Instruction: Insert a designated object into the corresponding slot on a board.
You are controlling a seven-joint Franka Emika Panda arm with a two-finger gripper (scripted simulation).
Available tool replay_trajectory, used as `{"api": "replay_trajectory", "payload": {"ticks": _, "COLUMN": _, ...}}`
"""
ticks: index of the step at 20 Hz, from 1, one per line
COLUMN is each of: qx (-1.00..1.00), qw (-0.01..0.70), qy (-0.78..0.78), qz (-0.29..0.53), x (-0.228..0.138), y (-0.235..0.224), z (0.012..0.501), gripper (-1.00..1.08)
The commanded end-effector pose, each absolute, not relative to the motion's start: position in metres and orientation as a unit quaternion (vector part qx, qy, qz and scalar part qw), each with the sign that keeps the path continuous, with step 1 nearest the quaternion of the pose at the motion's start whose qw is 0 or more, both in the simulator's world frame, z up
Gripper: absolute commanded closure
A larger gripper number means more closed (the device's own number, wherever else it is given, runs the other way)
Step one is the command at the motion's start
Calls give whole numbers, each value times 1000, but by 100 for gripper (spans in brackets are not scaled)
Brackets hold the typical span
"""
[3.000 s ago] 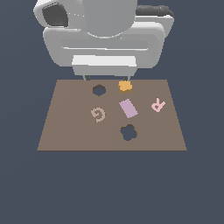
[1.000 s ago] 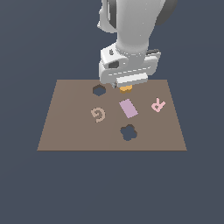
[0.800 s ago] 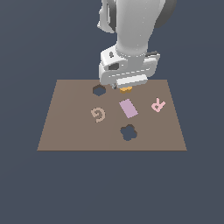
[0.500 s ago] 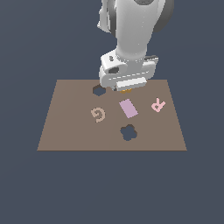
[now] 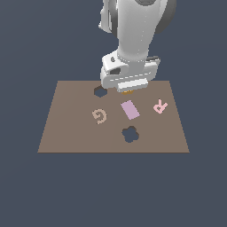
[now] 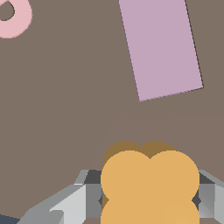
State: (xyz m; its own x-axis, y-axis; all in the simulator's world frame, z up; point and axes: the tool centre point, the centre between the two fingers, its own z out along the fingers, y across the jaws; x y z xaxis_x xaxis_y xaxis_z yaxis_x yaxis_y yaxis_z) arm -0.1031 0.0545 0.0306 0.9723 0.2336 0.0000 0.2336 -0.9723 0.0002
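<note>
The orange lobed piece (image 6: 149,183) sits between my gripper's (image 6: 149,194) two grey fingers (image 6: 94,192), which press against both its sides. In the exterior view only a sliver of the piece (image 5: 127,91) shows under the white hand, at the far edge of the brown board (image 5: 66,128). My gripper (image 5: 127,90) is low over the board there. The dark clover-shaped slot (image 5: 130,134) lies toward the board's near side, apart from the gripper, with nothing in it.
A lilac rectangle (image 5: 130,109) (image 6: 161,46) lies between the gripper and the slot. A pink letter R (image 5: 160,106) (image 6: 11,17) is toward the exterior view's right. A tan letter G (image 5: 100,116) and a dark hexagonal cutout (image 5: 101,91) are toward its left.
The arm has come down from high above the board onto the orange piece, and most of the piece is now hidden under the hand. The other pieces have not moved.
</note>
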Motion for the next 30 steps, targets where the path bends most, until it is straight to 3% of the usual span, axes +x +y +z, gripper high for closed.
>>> {"api": "replay_trajectory", "payload": {"ticks": 1, "qx": 993, "qw": 0, "qy": 118, "qz": 0, "x": -103, "y": 55, "z": 30, "gripper": 108}}
{"api": "replay_trajectory", "payload": {"ticks": 17, "qx": 982, "qw": 0, "qy": 187, "qz": 0, "x": -91, "y": 41, "z": 32, "gripper": 108}}
{"api": "replay_trajectory", "payload": {"ticks": 30, "qx": 932, "qw": 1, "qy": 361, "qz": 0, "x": -52, "y": 16, "z": 34, "gripper": 108}}
